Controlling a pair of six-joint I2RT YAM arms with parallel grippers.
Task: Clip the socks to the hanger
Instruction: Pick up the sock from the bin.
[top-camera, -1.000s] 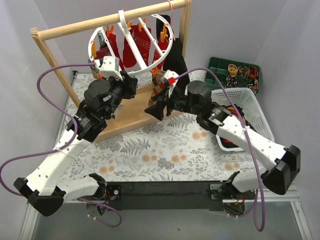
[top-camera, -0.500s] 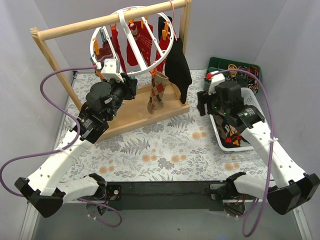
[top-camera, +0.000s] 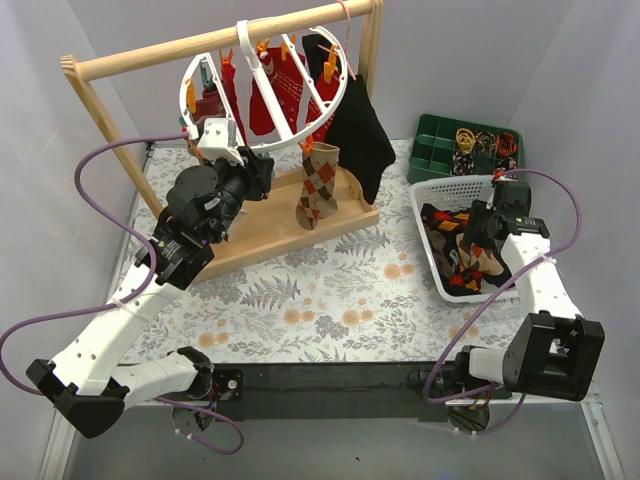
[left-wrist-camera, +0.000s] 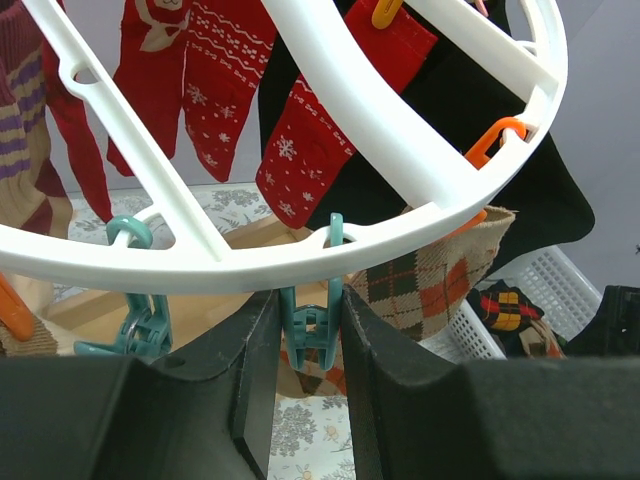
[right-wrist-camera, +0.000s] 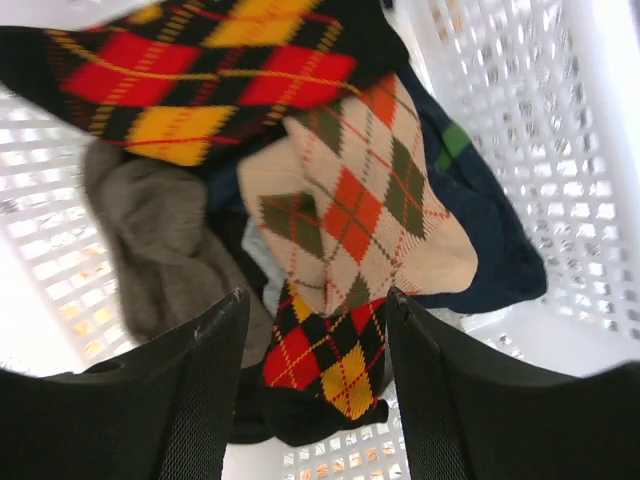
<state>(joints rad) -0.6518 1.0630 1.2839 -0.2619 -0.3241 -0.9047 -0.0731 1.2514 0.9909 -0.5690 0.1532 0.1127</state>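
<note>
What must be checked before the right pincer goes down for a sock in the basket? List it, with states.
1. Right pincer open and empty: ok.
2. Right pincer positioned over the white basket: ok.
3. Cream argyle sock on top of the pile, directly below the pincer: ok.
4. Argyle sock free of the other socks around it: cannot tell.
5. Left pincer placed around a teal clip on the hanger: ok. Clip squeezed open: cannot tell.
6. Hanger hooked over the wooden rail: ok.
</note>
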